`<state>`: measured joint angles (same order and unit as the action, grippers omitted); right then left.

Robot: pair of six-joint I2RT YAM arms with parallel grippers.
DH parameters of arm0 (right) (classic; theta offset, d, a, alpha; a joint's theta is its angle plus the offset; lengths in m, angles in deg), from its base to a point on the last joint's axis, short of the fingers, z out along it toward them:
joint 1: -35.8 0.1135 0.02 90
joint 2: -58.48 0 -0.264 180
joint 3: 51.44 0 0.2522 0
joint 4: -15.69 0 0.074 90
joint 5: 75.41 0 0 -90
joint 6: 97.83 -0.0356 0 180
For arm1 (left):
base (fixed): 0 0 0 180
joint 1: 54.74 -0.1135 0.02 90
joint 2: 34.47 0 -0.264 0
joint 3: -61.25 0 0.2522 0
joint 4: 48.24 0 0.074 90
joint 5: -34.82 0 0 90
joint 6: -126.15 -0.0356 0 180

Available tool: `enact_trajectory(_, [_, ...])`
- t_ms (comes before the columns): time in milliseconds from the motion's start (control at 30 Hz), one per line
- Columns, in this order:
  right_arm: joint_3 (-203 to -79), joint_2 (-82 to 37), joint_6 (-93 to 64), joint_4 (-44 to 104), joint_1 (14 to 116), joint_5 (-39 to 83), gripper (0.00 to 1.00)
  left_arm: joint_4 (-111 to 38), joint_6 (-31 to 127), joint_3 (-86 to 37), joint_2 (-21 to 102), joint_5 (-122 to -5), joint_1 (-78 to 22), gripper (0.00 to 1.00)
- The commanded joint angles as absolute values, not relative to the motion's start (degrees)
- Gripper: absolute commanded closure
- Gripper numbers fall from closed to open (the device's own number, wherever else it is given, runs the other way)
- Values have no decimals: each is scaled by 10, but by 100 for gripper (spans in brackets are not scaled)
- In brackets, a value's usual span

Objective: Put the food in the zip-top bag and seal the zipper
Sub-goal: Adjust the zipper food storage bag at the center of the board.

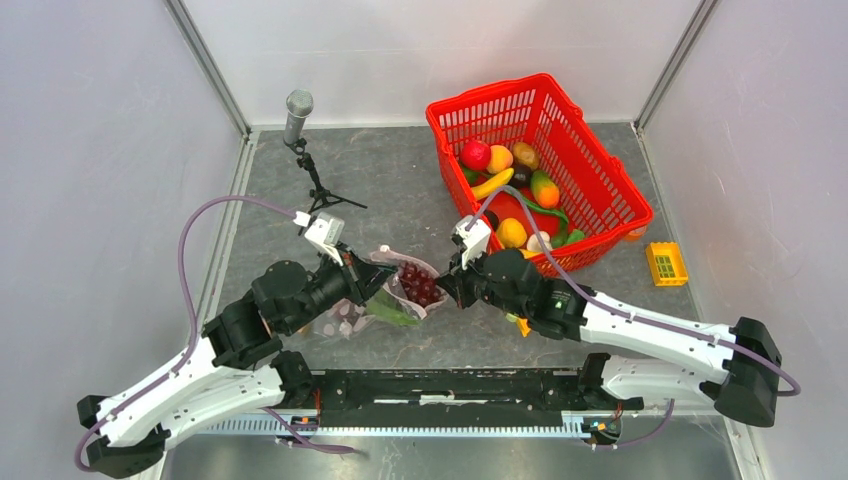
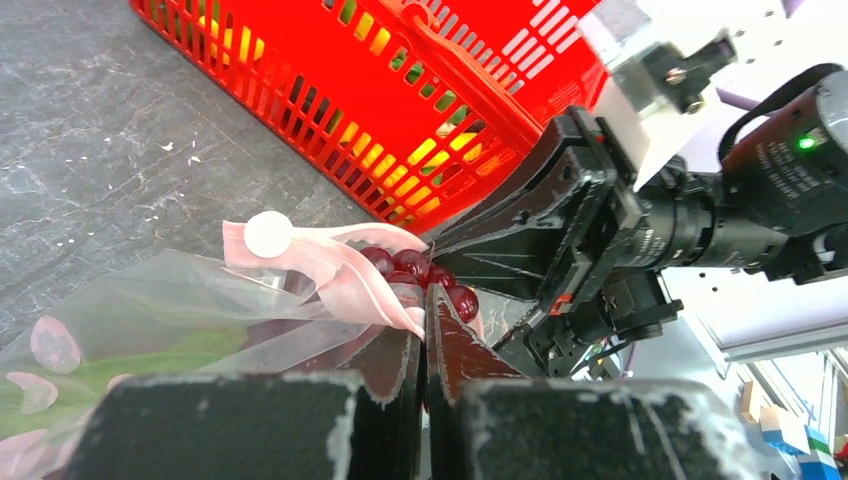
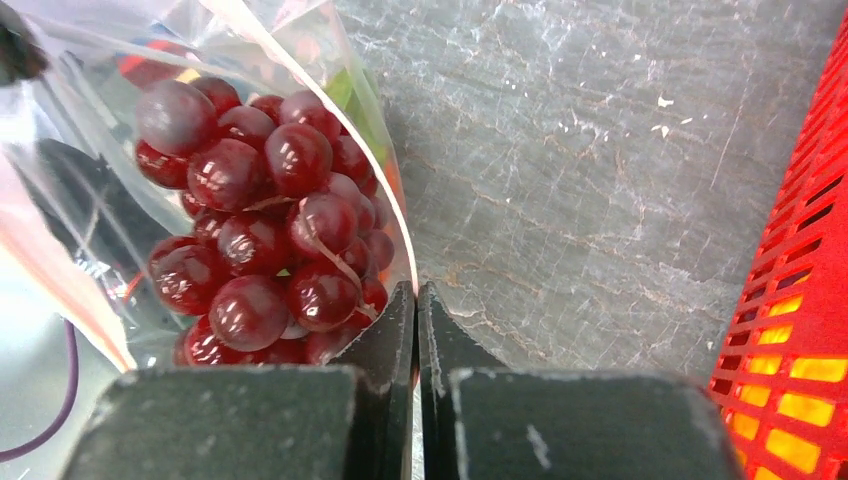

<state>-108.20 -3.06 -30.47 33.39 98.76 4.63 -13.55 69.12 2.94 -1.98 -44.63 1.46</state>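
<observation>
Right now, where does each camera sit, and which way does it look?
Top external: above and behind the arms, looking down on the table; left arm and right arm show.
Left wrist: on the left arm, facing the zip-top bag and red basket; the shut left gripper shows.
Right wrist: on the right arm, facing the grapes; the shut right gripper shows.
Both wrist views share the grapes and basket.

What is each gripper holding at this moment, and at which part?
The left gripper pinches the zip-top bag at its pink zipper; the right gripper pinches the bag's mouth edge beside the grapes.
</observation>
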Motion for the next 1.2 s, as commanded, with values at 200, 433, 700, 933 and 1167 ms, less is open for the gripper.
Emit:
enact_trajectory(200, [-1226, 14, -251, 291, 989, 79, 100, 61, 602, -85, -17, -234, 12, 98])
enact_trajectory(433, [-1275, -28, -249, 267, 989, 104, 100, 201, 551, -173, 5, -235, 12, 97])
enact_trajectory(700, [-1282, -58, -244, 229, 989, 131, 100, 158, 550, -215, 57, -364, 12, 98])
enact_trajectory(933, [-1186, -80, -284, 279, 987, 9, 98, 134, 543, -194, 45, -306, 12, 98])
enact_trajectory(1167, [-1178, -45, -253, 274, 987, 4, 83, 115, 535, -159, 68, -319, 12, 98])
